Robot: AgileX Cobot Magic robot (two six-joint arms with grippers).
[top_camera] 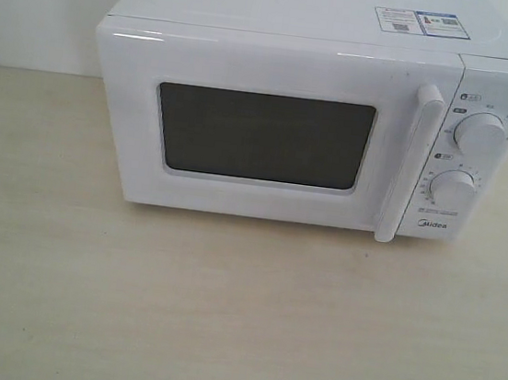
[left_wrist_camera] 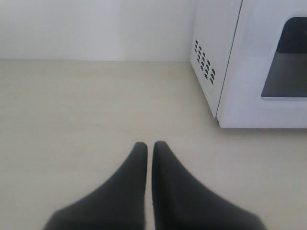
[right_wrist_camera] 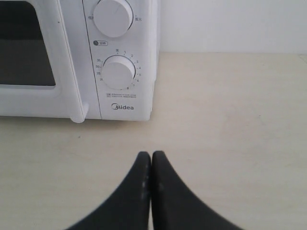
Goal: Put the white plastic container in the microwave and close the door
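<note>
The white microwave (top_camera: 314, 114) stands at the back of a pale wooden table, its door (top_camera: 270, 132) shut flat with the dark window (top_camera: 262, 136) and long vertical handle (top_camera: 408, 163) facing me. The white plastic container is out of view in every frame. Neither gripper shows in the exterior view. My left gripper (left_wrist_camera: 149, 145) is shut and empty, hovering over bare table off the microwave's (left_wrist_camera: 249, 62) vented side. My right gripper (right_wrist_camera: 151, 155) is shut and empty, in front of the dials (right_wrist_camera: 118, 72) and the Midea logo.
A pale wooden tabletop (top_camera: 220, 316) stretches in front of the microwave and to both sides. A white wall (left_wrist_camera: 96, 28) rises behind it. Two stickers (top_camera: 421, 22) lie on the microwave's top.
</note>
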